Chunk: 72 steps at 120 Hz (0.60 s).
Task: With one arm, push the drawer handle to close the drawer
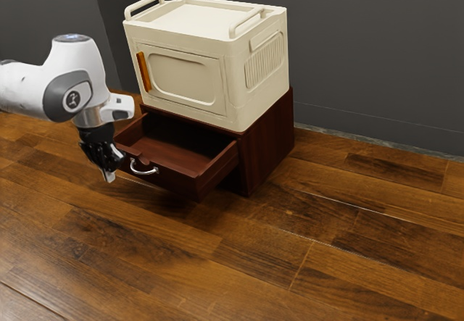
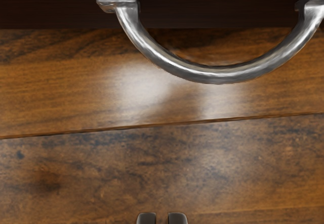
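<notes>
I have the black two-finger end effector (image 1: 109, 174) parted by a narrow gap, holding nothing, just beside the curved silver metal handle (image 1: 145, 169) without touching it. I count one handle on one dark reddish-brown wooden drawer (image 1: 174, 179), standing open from one matching cabinet (image 1: 270, 143), and one cream rectangular box (image 1: 261, 98) on top, with two rail grips.

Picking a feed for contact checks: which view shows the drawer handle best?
Wrist view: the handle is close up, curved bar and both mounts visible, though one mount runs off the picture's edge. The exterior view has it whole but smaller, on the front of the open drawer.
</notes>
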Each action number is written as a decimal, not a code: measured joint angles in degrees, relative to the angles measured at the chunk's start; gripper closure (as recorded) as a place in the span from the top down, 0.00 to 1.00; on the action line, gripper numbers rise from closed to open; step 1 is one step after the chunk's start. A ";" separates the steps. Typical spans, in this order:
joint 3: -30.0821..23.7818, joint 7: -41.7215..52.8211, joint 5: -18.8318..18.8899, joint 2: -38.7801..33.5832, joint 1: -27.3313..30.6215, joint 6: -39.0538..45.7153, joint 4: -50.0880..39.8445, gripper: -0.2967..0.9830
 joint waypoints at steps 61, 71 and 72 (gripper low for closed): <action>-3.00 4.36 -3.50 10.46 1.28 2.31 8.74 0.17; -3.36 4.85 -3.60 11.61 0.09 2.91 10.02 0.17; -3.38 4.90 -3.61 11.70 0.00 2.98 10.08 0.17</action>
